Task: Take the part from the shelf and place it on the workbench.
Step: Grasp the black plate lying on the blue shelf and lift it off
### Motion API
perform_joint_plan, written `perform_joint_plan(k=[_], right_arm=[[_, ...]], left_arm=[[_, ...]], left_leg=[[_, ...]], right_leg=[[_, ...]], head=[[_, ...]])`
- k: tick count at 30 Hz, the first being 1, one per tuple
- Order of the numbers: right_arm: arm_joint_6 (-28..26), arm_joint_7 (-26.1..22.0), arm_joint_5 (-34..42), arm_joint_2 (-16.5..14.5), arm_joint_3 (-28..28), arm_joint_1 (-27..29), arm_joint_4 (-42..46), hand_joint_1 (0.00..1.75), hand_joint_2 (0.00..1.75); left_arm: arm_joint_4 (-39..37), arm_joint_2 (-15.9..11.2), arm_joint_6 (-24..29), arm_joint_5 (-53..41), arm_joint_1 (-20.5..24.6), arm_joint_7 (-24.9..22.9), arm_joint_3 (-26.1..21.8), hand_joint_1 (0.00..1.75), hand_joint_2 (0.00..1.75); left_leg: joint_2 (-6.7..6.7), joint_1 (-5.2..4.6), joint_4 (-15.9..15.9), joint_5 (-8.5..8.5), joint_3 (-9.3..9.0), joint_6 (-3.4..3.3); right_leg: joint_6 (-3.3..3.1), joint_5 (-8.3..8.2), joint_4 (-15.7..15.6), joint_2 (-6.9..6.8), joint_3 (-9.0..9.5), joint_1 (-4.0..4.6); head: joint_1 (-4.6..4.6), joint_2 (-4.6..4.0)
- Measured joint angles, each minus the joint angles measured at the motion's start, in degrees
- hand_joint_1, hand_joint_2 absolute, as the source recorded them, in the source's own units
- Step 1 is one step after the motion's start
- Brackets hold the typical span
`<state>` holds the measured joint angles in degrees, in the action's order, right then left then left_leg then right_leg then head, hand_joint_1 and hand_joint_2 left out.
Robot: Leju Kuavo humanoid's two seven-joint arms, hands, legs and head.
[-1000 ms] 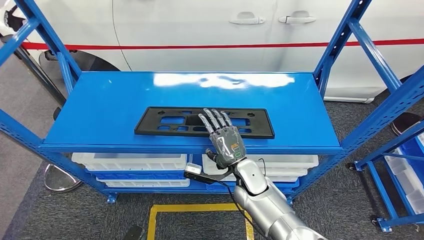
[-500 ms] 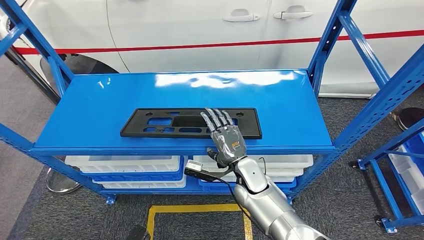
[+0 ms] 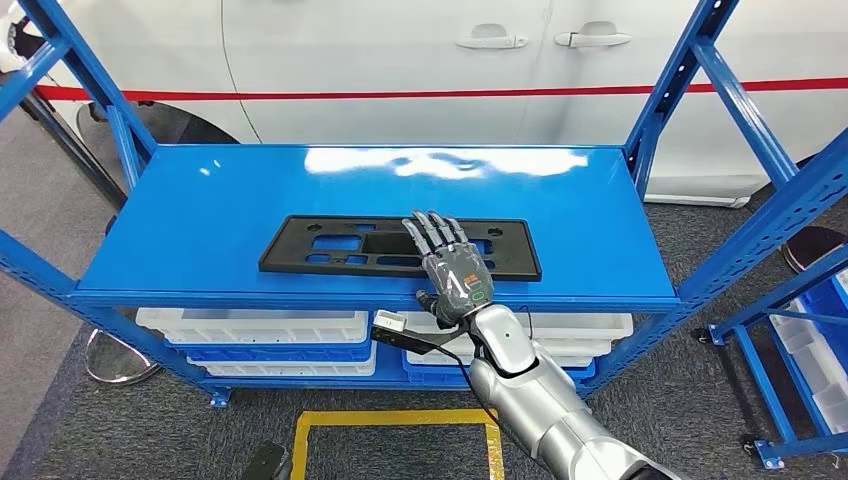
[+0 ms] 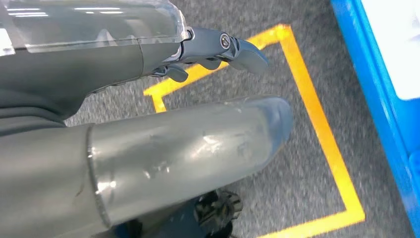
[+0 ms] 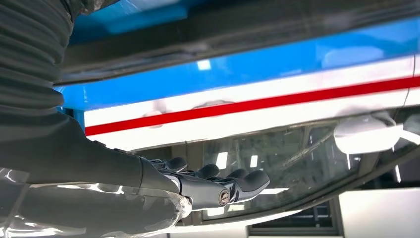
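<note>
While flat on shelf (image 3: 200,215), part (image 3: 330,245) under R hand (image 3: 452,275) fingers.

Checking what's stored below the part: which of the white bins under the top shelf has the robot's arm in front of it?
The right-hand white bin: the right hand and its arm cross in front of it. The left-hand bin is unobstructed.

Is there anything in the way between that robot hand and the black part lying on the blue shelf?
Nothing visible. The right hand is already at the black part, its fingers spread over the part's top near the front edge of the blue shelf. Whether they touch it cannot be told.
</note>
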<state>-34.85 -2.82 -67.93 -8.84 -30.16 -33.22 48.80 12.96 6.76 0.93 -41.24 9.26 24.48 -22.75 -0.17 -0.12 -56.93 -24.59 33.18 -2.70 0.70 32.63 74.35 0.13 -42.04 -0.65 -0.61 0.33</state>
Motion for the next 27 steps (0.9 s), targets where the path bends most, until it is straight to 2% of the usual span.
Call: perform_joint_plan(k=[1,2,4,6,8,10,11,13,14,15,16,17,18,20,21,24,26,27], right_arm=[[-0.01,0.01,0.00,0.05,0.00,0.00,-0.21,0.00,1.75],[-0.01,0.01,0.00,0.09,0.00,-0.05,-0.35,0.00,1.75],[-0.01,0.02,0.03,0.08,-0.01,-0.29,-0.53,0.00,1.75],[-0.01,0.06,0.14,0.07,-0.02,-0.55,-0.75,0.00,1.75],[-0.02,0.18,0.44,0.07,-0.02,-0.71,-1.08,0.00,1.75],[-0.04,0.26,0.75,0.06,-0.02,-0.87,-1.38,0.00,1.75],[-0.07,0.26,0.85,0.06,-0.02,-0.94,-1.49,0.00,1.75],[-0.11,0.32,0.97,0.05,-0.02,-0.88,-1.76,0.00,1.75],[-0.14,0.38,0.99,0.05,-0.02,-0.72,-1.90,0.00,1.75],[-0.15,0.45,0.99,0.05,-0.02,-0.50,-2.03,0.00,1.75],[-0.17,0.50,0.97,0.05,-0.02,-0.27,-2.11,0.00,1.75],[-0.21,0.52,0.95,0.04,-0.02,-0.10,-2.14,0.00,1.75],[-0.26,0.53,0.92,0.01,-0.02,-0.02,-2.15,0.00,1.75],[-0.42,0.54,0.87,-0.09,-0.02,0.02,-2.14,0.00,1.75],[-0.49,0.55,0.85,-0.16,-0.02,0.09,-2.14,0.00,1.75],[-0.66,0.59,0.78,-0.39,-0.03,0.58,-2.10,0.00,1.75],[-0.86,0.80,0.67,-0.45,-0.04,0.81,-2.00,0.00,1.75],[-0.95,0.95,0.58,-0.44,-0.04,0.97,-1.97,0.00,1.75]], left_arm=[[0.00,0.02,-0.01,-0.01,-0.02,-0.02,0.00,0.00,0.00],[0.00,0.04,-0.01,-0.01,-0.03,-0.04,0.00,0.00,0.00],[0.03,0.09,0.01,-0.01,0.03,-0.08,-0.02,0.00,0.00],[0.09,0.11,0.02,0.05,0.10,-0.17,-0.05,0.00,0.00],[0.13,0.11,-0.08,0.11,0.09,-0.26,-0.07,0.00,0.00],[0.13,0.10,-0.21,0.14,0.08,-0.28,-0.08,0.00,0.00],[0.13,0.10,-0.26,0.11,0.08,-0.27,-0.09,0.00,0.00],[0.13,0.11,-0.37,-0.01,-0.05,-0.24,-0.08,0.00,0.00],[0.13,0.11,-0.40,-0.07,-0.21,-0.17,-0.07,0.00,0.00],[0.13,0.10,-0.41,-0.10,-0.42,-0.08,-0.07,0.00,0.00],[0.13,0.09,-0.41,-0.11,-0.63,0.04,-0.08,0.00,0.00],[0.13,0.06,-0.41,-0.11,-0.79,0.15,-0.08,0.00,0.00],[0.13,0.01,-0.40,-0.11,-0.88,0.27,-0.09,0.00,0.00],[0.14,-0.11,-0.38,-0.11,-0.90,0.53,-0.08,0.00,0.00],[0.14,-0.16,-0.37,-0.12,-0.93,0.66,-0.07,0.00,0.00],[0.15,-0.22,-0.36,-0.14,-1.35,1.07,-0.07,0.00,0.00],[0.15,-0.27,-0.36,-0.15,-1.58,1.40,-0.08,0.00,0.00],[0.15,-0.30,-0.36,-0.15,-1.63,1.55,-0.08,0.00,0.00]], left_leg=[[-0.03,0.07,-0.25,-0.14,0.04,0.12],[-0.07,0.17,-0.62,-0.37,0.08,0.32],[-0.12,0.18,-1.72,-1.02,0.41,0.92],[-0.16,0.03,-2.38,-1.36,0.89,1.55],[-0.18,0.05,-2.39,-1.37,1.08,2.04],[-0.13,0.23,-3.82,-2.51,1.66,2.56],[-0.11,0.31,-5.98,-3.89,2.61,2.83],[-0.09,0.44,-13.06,-7.36,5.79,3.27],[-0.09,0.48,-16.33,-8.47,7.35,3.37],[-0.09,0.49,-18.07,-8.63,8.22,3.36],[-0.09,0.48,-17.77,-7.77,8.12,3.24],[-0.09,0.46,-15.10,-5.94,6.87,3.01],[-0.09,0.41,-10.99,-3.87,4.94,2.69],[-0.12,0.07,-4.08,-1.56,1.67,2.08],[-0.14,-0.13,-2.53,-1.38,0.98,1.86],[-0.15,-0.31,-1.42,-1.07,0.44,1.24],[-0.06,-0.03,-0.34,-0.47,-0.15,0.60],[-0.02,0.07,-0.08,-0.31,-0.29,0.38]], right_leg=[[0.18,-1.28,-1.08,-0.03,0.43,-0.16],[0.33,-3.27,-4.05,-0.06,1.87,-0.32],[0.22,-5.84,-10.66,-0.01,5.07,-0.46],[-0.45,-6.12,-13.05,0.13,6.03,-0.30],[-1.28,-6.38,-13.13,0.21,5.84,-0.17],[-1.92,-6.61,-13.42,0.18,5.89,-0.28],[-2.15,-6.68,-13.50,0.11,5.93,-0.33],[-2.36,-6.68,-13.51,0.01,5.89,-0.21],[-2.38,-6.68,-13.51,-0.02,5.88,-0.12],[-2.39,-6.67,-13.50,-0.02,5.88,-0.05],[-2.39,-6.67,-13.50,0.00,5.90,0.00],[-2.39,-6.67,-13.50,0.02,5.97,0.03],[-2.39,-6.67,-13.51,0.04,6.04,0.03],[-2.18,-6.72,-13.55,0.05,6.02,0.07],[-1.97,-6.77,-13.58,0.04,5.95,0.05],[-0.99,-6.81,-13.76,-0.02,6.06,-0.06],[-0.52,-5.10,-11.42,-0.04,5.17,-0.01],[-0.43,-3.40,-8.54,-0.05,3.86,-0.04]], head=[[0.00,0.00],[0.00,0.00],[0.01,0.00],[-0.03,0.00],[-0.06,0.00],[-0.05,0.00],[-0.05,0.00],[-0.06,0.00],[-0.06,0.00],[-0.07,0.00],[-0.07,0.00],[-0.07,0.00],[-0.07,0.00],[-0.06,0.00],[-0.05,0.00],[-0.05,0.00],[-0.04,0.00],[-0.03,0.00]])
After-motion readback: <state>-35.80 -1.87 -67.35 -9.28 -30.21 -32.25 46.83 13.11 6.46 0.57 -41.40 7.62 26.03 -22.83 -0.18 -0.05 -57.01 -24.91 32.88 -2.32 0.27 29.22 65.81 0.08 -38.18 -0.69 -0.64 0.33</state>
